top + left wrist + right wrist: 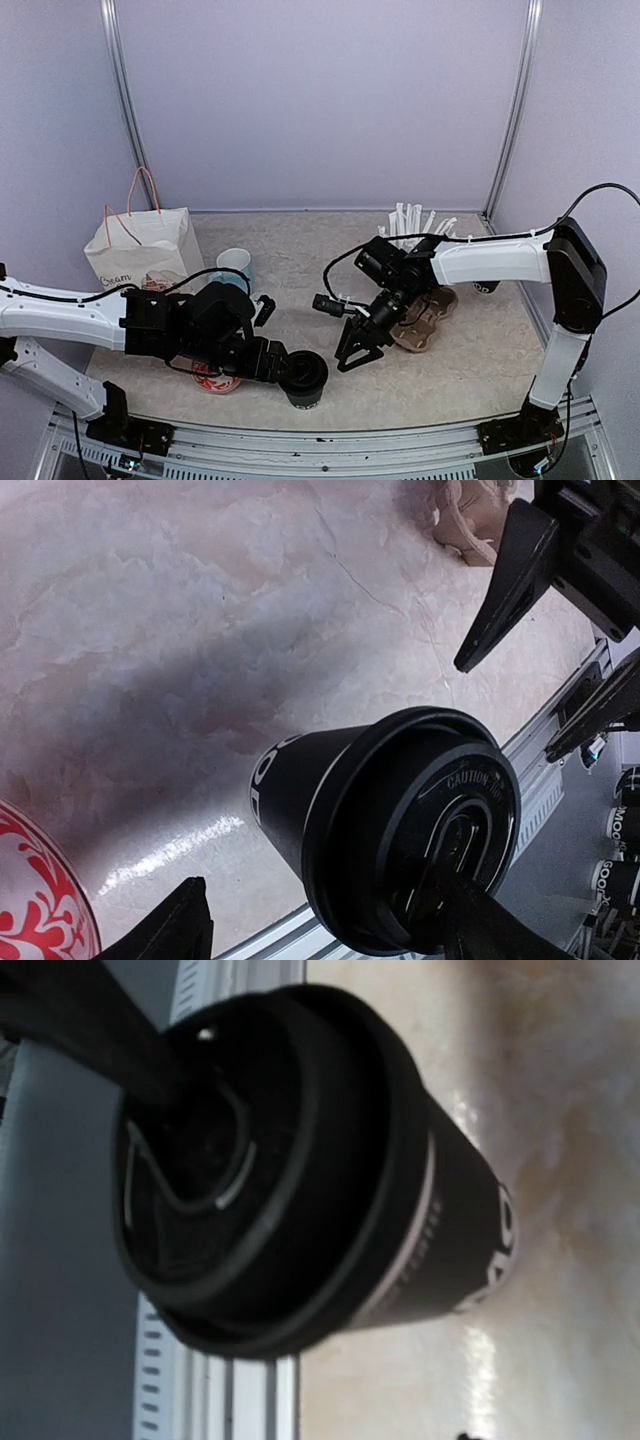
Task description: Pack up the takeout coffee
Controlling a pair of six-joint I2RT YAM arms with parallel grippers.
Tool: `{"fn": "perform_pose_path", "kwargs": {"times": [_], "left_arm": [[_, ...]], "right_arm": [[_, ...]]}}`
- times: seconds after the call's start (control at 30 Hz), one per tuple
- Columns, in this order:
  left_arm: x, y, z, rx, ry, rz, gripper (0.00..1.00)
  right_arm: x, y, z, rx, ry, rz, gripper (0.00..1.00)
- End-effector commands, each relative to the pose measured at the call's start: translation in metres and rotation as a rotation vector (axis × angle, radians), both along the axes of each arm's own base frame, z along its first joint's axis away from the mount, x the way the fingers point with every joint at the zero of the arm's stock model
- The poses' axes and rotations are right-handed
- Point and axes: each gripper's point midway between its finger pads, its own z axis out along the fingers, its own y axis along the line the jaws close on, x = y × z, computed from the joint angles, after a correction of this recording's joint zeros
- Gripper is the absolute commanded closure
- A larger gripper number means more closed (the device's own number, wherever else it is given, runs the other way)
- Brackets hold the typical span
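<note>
The takeout coffee point(306, 377) is a black paper cup with white lettering and a black lid, standing near the table's front edge. In the left wrist view the coffee point(390, 820) fills the lower right. My left gripper point(283, 364) is open at the cup's left. One of its fingers point(490, 925) lies on the lid's top and the other sits far off to the side. My right gripper point(356, 350) hangs open just right of the cup, touching nothing; its fingers point(510, 580) show spread apart. The right wrist view is filled by the lidded cup point(330, 1170).
A white paper bag point(145, 250) with handles stands at the back left, a light blue mug point(236, 268) beside it. A red-patterned dish point(214, 379) lies under my left arm. A brown cardboard carrier point(425, 320) and white straws point(415, 222) sit at the right.
</note>
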Motion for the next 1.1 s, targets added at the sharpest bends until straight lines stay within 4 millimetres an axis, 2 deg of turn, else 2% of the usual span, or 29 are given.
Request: {"fn": "perform_pose_path", "kwargs": {"times": [0.0,0.37,0.8,0.97,1.07], "left_arm": [[-0.006,-0.012,0.002,-0.081,0.039,-0.02,0.24],[-0.012,-0.001,-0.029,-0.023,0.076,-0.045,0.27],[-0.005,0.003,-0.034,-0.056,0.065,-0.043,0.28],[-0.004,0.001,-0.036,-0.049,0.062,-0.056,0.29],[-0.004,0.0,-0.038,-0.047,0.062,-0.063,0.29]], "right_arm": [[-0.007,0.009,0.01,0.019,0.061,0.03,0.42],[-0.015,0.023,0.005,0.009,0.162,0.088,0.43],[-0.011,0.032,0.003,-0.002,0.207,0.085,0.49],[-0.007,0.036,-0.006,-0.034,0.219,0.068,0.53],[-0.003,0.035,-0.018,-0.074,0.21,0.046,0.56]]}}
